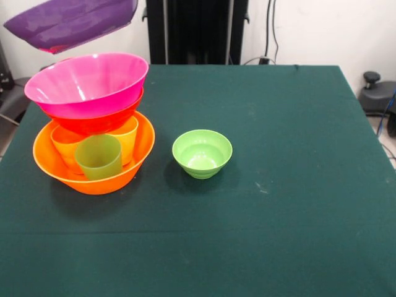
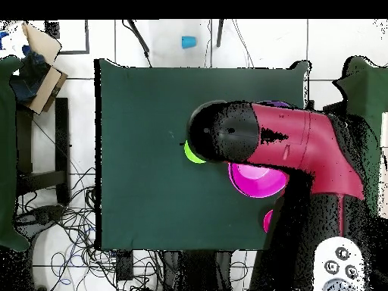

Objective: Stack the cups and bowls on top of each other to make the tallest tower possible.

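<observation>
My end effector is narrow. At the upper left of the front view a purple bowl (image 1: 71,23) hangs tilted in the air above the tower (image 1: 93,124). That tower stands on the left of the green table (image 1: 278,204): a large orange bowl (image 1: 105,180) as base, orange, yellow and green cups (image 1: 99,158) inside it, a red bowl (image 1: 96,122) on them, a pink bowl (image 1: 86,83) on top. Right of it, apart, sits a small light green bowl (image 1: 202,153), upright. From overhead, a blue cup (image 2: 188,42) lies on the floor beyond the table.
</observation>
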Motion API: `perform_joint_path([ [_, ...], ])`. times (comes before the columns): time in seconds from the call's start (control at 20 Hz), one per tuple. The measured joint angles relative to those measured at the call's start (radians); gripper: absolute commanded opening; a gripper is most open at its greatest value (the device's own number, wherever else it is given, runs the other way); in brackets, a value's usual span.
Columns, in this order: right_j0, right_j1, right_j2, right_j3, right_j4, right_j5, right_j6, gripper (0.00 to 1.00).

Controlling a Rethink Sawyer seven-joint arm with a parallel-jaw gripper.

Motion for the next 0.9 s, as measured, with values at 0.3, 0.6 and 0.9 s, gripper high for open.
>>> perform_joint_path([
  [0.3, 0.022, 0.001, -0.03, 0.0, -0.049, 0.0, 0.0, 0.0],
  [0.6, 0.029, 0.011, -0.05, 0.005, -0.064, -0.003, 0.0, 0.0],
  [0.9, 0.029, 0.016, -0.057, 0.034, -0.065, -0.052, 0.0, 0.0],
])
